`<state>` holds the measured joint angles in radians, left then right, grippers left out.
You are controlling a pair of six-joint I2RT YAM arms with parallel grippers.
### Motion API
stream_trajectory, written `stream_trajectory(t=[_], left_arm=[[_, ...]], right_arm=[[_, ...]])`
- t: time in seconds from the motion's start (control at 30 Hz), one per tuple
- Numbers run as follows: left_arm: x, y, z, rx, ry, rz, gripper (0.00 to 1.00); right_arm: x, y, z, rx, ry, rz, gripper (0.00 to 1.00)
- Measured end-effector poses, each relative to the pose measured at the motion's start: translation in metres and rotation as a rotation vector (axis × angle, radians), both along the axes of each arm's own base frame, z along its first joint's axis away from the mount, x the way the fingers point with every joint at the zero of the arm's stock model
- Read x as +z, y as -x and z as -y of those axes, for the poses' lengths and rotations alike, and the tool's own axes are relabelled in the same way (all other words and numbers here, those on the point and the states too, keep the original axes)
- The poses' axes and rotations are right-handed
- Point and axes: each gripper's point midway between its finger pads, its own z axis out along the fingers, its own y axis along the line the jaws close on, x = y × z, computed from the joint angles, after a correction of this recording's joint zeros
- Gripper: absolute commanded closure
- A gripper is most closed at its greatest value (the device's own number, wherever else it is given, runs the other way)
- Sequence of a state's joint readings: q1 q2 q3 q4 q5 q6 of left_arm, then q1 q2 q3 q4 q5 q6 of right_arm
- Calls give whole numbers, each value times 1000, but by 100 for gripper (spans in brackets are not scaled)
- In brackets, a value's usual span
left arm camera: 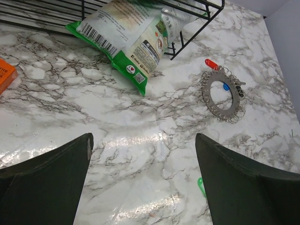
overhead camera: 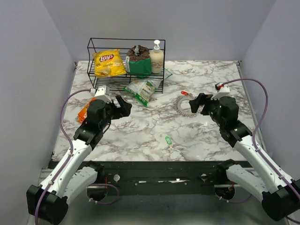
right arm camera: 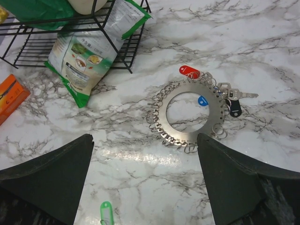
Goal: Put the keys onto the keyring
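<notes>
Right wrist view: the keyring point(right arm camera: 185, 133) lies flat on the table point(right arm camera: 262, 42), with the red key point(right arm camera: 189, 71) and blue key point(right arm camera: 203, 100) touching it. The green key point(right arm camera: 106, 211) lies well apart from it. The left claw point(left arm camera: 143, 136) and right claw point(right arm camera: 144, 137) are both wide apart and hold nothing. The green key looks tiny, light and slippery, so pinch its plastic head.

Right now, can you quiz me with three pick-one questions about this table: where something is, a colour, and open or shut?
1. Where is the green key? A. in the rack. B. alone on the table, apart from the keyring. C. inside a tool.
2. What colour is the Lay's chip bag? A. yellow. B. blue. C. pink.
3. How are the left tool and right tool? A. both open. B. both shut. C. one gripping a key.
Answers: 1 B, it lies by itself, nearer the arms than the keyring. 2 A, its wrapper is yellow. 3 A, each gapes wide with nothing inside.
</notes>
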<state>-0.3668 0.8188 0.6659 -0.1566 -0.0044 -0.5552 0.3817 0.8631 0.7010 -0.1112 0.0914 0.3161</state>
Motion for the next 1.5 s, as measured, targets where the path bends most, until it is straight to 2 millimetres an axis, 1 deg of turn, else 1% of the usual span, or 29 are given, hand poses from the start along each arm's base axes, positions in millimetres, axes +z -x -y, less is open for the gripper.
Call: stream_trajectory(t=[0.07, 0.17, 0.27, 0.4, 0.43, 0.53, 0.6, 0.67, 0.7, 0.73, 0.83, 0.9, 0.97, 1.0, 1.27, 1.3, 1.4, 1.47, 1.5], left_arm=[[-3, -1, 1, -1, 1, -9, 1], [-2, -3, 5, -18, 10, -6, 1], [1, -7, 14, -41, 8, -11, 1], [16, -14, 47, -106, -25, -16, 1], [19, -17, 59, -126, -39, -24, 1], [19, -25, 86, -165, -71, -58, 1], [8, -29, 104, -198, -102, -110, 1], [-7, -30, 118, -224, -131, -161, 1], [-14, -29, 123, -234, -144, -184, 1], [-25, -26, 129, -248, -161, -213, 1], [-44, -14, 142, -287, -193, -267, 1], [-47, -8, 148, -306, -192, -279, 1], [-47, -4, 152, -324, -186, -284, 1], [-47, -4, 153, -331, -183, -285, 1], [-46, 0, 158, -364, -166, -290, 1], [-46, 1, 159, -369, -163, -291, 1], [-49, 2, 162, -382, -158, -301, 1], [-52, 3, 162, -388, -157, -308, 1], [-54, 4, 162, -392, -157, -313, 1]], right_arm=[[-4, -1, -1, 0, 4, -12, 0], [-15, -4, -2, -1, 13, -48, 0], [-26, -6, -2, -8, 15, -85, 0], [-31, -8, 2, -24, -2, -110, 0], [-32, -9, 5, -32, -8, -114, 0], [-38, -14, 14, -59, -15, -138, 4], [-47, -16, 19, -75, -14, -169, 5], [-56, -17, 23, -88, -13, -202, 7], [-60, -17, 25, -94, -11, -218, 9], [-64, -18, 26, -102, -12, -233, 10], [-75, -20, 31, -122, -14, -272, 16], [-83, -21, 33, -130, -17, -298, 20], [-93, -21, 33, -127, -18, -329, 22], [-98, -21, 32, -121, -18, -347, 25], [-130, -20, 20, -67, -37, -443, 34], [-134, -20, 19, -62, -39, -455, 39], [-150, -21, 15, -51, -42, -500, 46], [-160, -21, 14, -50, -43, -530, 47], [-164, -20, 13, -50, -43, -542, 50]])
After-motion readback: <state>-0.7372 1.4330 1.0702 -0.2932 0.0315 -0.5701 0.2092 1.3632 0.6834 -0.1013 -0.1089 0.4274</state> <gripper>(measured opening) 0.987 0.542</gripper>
